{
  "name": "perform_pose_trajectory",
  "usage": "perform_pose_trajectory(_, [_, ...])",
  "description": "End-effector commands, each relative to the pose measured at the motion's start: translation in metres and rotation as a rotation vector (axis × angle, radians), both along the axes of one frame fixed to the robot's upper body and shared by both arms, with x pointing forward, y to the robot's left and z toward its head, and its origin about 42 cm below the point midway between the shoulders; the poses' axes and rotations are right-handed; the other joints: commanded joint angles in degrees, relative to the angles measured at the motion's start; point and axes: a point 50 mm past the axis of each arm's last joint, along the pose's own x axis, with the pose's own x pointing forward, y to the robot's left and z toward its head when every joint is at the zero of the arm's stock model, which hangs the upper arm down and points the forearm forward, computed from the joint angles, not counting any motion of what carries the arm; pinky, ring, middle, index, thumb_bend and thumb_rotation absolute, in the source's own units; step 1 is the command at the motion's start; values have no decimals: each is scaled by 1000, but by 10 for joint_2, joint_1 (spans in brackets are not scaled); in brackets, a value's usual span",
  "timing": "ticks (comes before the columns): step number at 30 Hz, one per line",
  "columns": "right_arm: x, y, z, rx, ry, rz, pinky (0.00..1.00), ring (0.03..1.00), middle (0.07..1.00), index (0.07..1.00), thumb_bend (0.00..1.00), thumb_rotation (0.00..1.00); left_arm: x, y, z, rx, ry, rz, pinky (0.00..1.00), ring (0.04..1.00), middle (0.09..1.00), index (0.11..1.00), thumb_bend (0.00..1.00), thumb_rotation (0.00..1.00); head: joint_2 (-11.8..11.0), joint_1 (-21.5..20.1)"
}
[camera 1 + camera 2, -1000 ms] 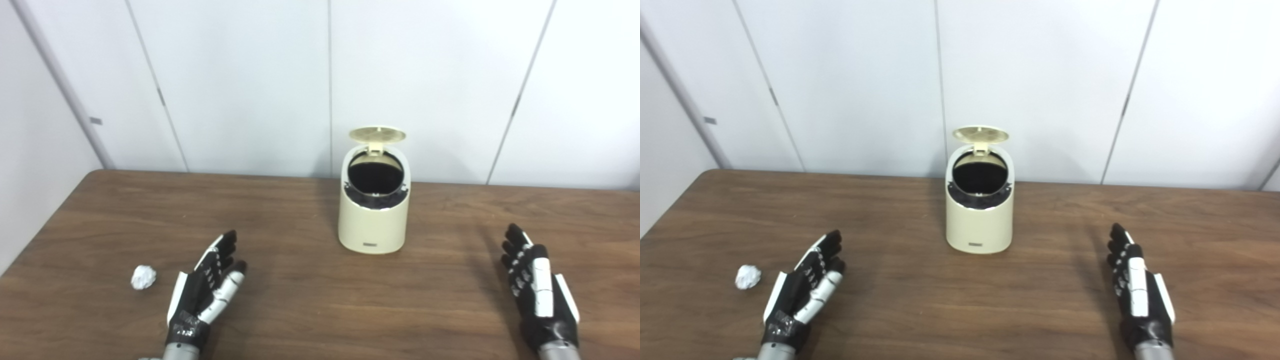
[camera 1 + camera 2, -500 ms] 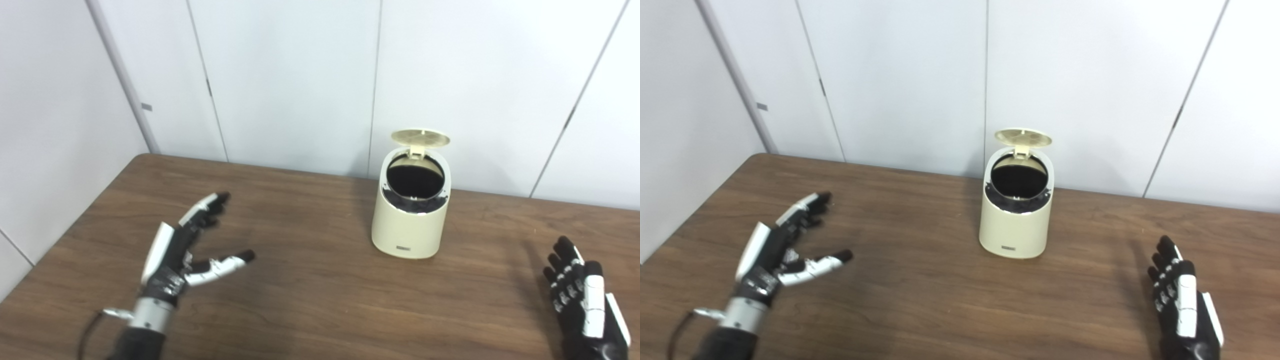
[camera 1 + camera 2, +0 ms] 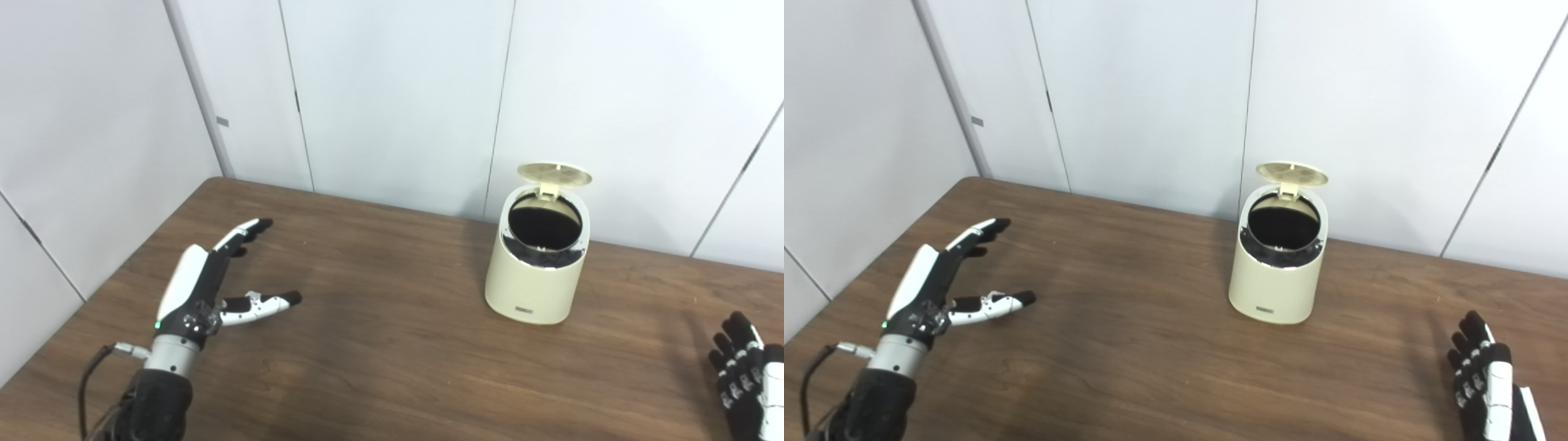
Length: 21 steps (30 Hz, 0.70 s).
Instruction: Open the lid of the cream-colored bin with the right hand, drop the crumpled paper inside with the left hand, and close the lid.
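I can't see the paper ball now; it may lie under my left hand [image 3: 202, 291], whose fingers are spread and hold nothing. I'd lower that hand slowly and close gently. The bin [image 3: 539, 269] stands upright, mid-table, lid [image 3: 554, 173] tipped back, mouth facing me. My right hand [image 3: 1488, 389] waits, fingers straight, empty.

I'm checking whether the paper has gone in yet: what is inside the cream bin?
The lid stands open, but the inside of the cream bin shows only dark. No paper is visible there; the bottom is hidden by the walls.
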Motion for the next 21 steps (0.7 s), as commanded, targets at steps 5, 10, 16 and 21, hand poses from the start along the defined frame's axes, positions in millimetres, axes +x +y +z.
perform_pose_trajectory(5, [4, -2, 16, -8, -50, 13, 1000, 994, 984, 966, 465, 1000, 1, 16, 16, 147, 75, 14, 843, 882, 876, 860, 900, 177, 1, -1])
perform_pose_trajectory(10, [5, -1, 16, -6, -50, 18, 1000, 998, 986, 969, 471, 1000, 3, 20, 8, 221, 143, 53, 854, 908, 874, 824, 921, 126, 4, -6])
perform_pose_trajectory(16, [5, -3, 18, -12, -55, 21, 1000, 998, 989, 970, 484, 1000, 8, 26, -1, 297, 221, 83, 810, 895, 880, 811, 913, 140, 4, -6])
perform_pose_trajectory(21, [3, -2, 20, -12, -55, 16, 1000, 991, 984, 967, 487, 1000, 13, 31, -7, 341, 252, 79, 767, 858, 862, 798, 911, 124, 7, -12])
